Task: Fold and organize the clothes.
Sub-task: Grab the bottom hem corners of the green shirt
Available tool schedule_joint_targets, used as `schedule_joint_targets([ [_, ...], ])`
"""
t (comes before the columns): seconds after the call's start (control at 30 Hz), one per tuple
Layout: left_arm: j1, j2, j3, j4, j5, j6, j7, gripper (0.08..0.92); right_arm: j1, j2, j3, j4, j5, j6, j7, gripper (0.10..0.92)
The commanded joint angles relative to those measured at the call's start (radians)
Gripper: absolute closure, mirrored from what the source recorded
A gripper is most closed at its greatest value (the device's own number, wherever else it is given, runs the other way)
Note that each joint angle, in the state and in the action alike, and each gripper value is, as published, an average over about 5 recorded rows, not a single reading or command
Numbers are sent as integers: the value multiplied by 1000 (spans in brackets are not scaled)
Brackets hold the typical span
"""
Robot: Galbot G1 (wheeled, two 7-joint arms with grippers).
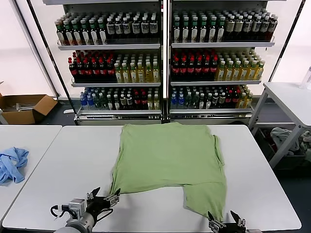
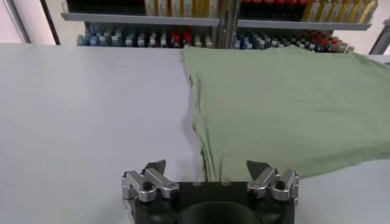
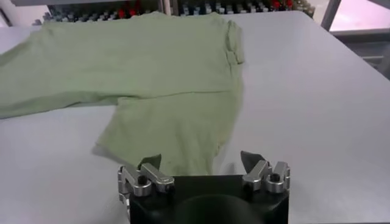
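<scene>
The clothes, one light green shirt [image 1: 170,155], lie flat on the white table [image 1: 73,160] with a narrower flap reaching toward the near right edge. My left gripper [image 1: 106,195] hovers open at the shirt's near left corner. In the left wrist view, the shirt's hem [image 2: 286,109] lies just beyond the left gripper [image 2: 206,167]. My right gripper [image 1: 222,217] is open at the tip of the near flap. In the right wrist view, the shirt [image 3: 152,67] lies just ahead of the right gripper [image 3: 200,161]. Neither gripper holds anything.
A light blue cloth [image 1: 12,164] lies on the adjoining table to the left. Shelves of bottles [image 1: 165,58] stand behind the table. A cardboard box [image 1: 24,107] sits on the floor at far left, and another table [image 1: 291,97] stands at right.
</scene>
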Motion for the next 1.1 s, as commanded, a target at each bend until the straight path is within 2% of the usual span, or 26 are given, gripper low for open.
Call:
schedule_joint_targets([
  [0.03,-24,-2,17,32,5,0,10,177,11,2,-9,-7,1,-5,-6,203],
  [0.2,-31,-3,17,43,0,-5,15,185,15,7,-19,-14,3,-7,-6,223],
  [0.37,-30,-5,23,53,-2,-13,19,260,16,12,-28,-18,2,-9,-4,294],
  [0.6,-29,-8,36,60,-1,-20,26,422,13,13,-32,-24,1,-8,-2,482],
  [0.73,-28,-8,43,70,-1,-23,30,547,11,13,-32,-26,1,-7,-2,597],
  [1.1,-26,-7,55,76,-3,-32,45,873,10,13,-31,-28,-3,4,-5,756],
])
